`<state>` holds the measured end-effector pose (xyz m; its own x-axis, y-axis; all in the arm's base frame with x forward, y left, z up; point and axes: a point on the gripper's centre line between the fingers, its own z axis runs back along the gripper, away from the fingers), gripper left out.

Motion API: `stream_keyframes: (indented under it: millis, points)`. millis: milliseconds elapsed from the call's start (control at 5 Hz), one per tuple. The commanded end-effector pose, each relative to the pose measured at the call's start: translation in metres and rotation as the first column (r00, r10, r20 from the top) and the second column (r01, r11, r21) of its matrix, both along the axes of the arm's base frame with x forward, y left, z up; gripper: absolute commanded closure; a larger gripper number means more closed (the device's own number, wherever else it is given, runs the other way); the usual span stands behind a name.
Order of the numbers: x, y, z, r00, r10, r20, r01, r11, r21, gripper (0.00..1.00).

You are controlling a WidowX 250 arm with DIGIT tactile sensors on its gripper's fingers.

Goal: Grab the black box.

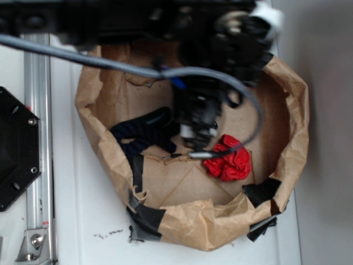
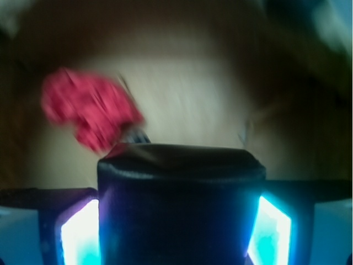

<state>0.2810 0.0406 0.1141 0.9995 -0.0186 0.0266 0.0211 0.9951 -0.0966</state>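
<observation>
We are gripping the black box (image 2: 181, 193) between our gripper's (image 2: 176, 232) glowing pads (image 2: 83, 232), clenched on both its sides. The red cloth ball (image 1: 229, 160) is lying just beside the gripper on the floor of the brown paper nest (image 1: 287, 99).

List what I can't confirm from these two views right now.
- Black box, exterior: hidden beneath the arm.
- Gripper, exterior: fingertips blurred, jaw state unreadable.
- Wrist: box fills the space between the glowing pads; firm contact unclear.
- Red cloth ball, wrist: motion-blurred.
</observation>
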Motion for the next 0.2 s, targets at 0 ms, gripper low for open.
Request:
stream_keyframes:
  millis: [0]
  points:
    - [0.0104, -0.0349, 0.0253, 0.998, -0.038, 0.051, 0.034, 0.996, 0.087, 1.0]
